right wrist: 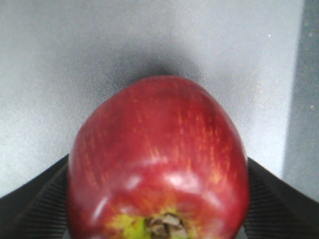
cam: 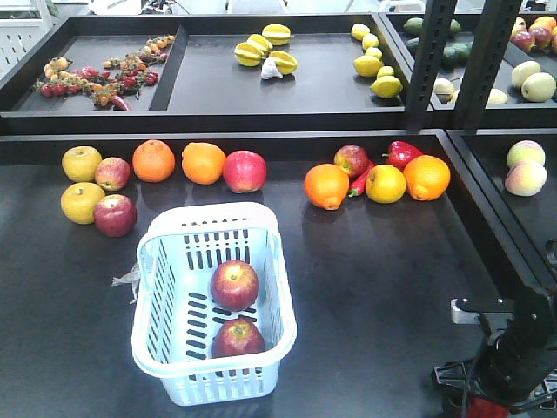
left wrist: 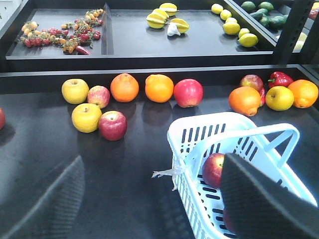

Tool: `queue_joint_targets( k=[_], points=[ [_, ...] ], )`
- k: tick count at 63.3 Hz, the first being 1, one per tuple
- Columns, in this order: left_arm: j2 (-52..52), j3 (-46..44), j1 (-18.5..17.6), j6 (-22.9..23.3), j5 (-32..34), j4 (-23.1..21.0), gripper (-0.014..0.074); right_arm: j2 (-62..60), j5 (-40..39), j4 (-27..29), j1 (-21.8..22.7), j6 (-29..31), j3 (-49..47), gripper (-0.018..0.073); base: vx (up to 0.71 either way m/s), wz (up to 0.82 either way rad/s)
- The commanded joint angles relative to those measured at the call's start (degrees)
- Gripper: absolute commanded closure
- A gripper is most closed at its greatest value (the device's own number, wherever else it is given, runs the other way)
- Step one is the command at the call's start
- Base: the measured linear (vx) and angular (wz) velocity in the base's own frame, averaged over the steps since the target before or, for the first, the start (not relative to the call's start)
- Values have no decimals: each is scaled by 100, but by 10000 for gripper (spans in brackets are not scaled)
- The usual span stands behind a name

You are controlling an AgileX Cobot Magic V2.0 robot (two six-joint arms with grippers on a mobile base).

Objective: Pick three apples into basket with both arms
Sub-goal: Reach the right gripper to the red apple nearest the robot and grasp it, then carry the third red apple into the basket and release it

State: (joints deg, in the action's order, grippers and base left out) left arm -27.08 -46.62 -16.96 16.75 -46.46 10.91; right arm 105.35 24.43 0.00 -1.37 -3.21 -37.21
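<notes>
right wrist view: right end effector [right wrist: 159, 219] is clamped on a dark red apple [right wrist: 159, 164], black pads [right wrist: 35, 209] touching both flanks, stem end toward the camera. grey surface behind it; whether the apple is lifted or resting on that surface cannot be told. in the front view a black arm [cam: 513, 348] shows at the lower right corner, well apart from the basket [cam: 161, 261], and the held apple is partly visible there.

left end effector [left wrist: 149, 199]: fingers [left wrist: 264, 199] spread wide with nothing between them, back from the basket.

basket sits on the dark worktop [cam: 383, 270] with two red apples inside [cam: 235, 285] [cam: 238, 340], one behind the other. so two of three look done.

risks, as judged:
- carrying the third apple across, the right arm could clip the basket rim or its raised handle [left wrist: 279, 137] and shove it.
- a drop from height could bounce off the apples already inside.
- left arm is not over the basket now, but both arms meeting there could collide.

further back: more red apples [cam: 115, 215], oranges [cam: 153, 160] and yellow apples [cam: 82, 202] in a row, not to be disturbed.
</notes>
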Motion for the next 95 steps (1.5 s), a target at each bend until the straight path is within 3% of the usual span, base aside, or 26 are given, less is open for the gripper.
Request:
queue_joint_targets(
  k=[1,23,32,52,74,84,95],
  points=[
    [-46,-161,-1,43,366,53,63,-177,-95,-43,26,-39,-89,183,0,0],
    [-46,-161,-1,43,366,53,63,-1304,302,321,7,-27,-89,206,0,0],
    [-46,-161,-1,43,366,53,63,-2246,537,692,-171,321,-89,206,0,0],
    [-46,-161,-1,43,366,53,63,-3668,193,1535,-1775,593,-273,206,0,0],
    [-46,-161,-1,43,366,53,63,-2976,-714,1674,-3661,588,-1341,206,0,0],
    [-46,-161,-1,43,366,53,63,-2218,-904,1657,-4152,766,-2032,206,0,0],
    [-46,-161,-1,43,366,53,63,-1401,-1024,1657,-4267,859,-2570,202,0,0]
  ],
)
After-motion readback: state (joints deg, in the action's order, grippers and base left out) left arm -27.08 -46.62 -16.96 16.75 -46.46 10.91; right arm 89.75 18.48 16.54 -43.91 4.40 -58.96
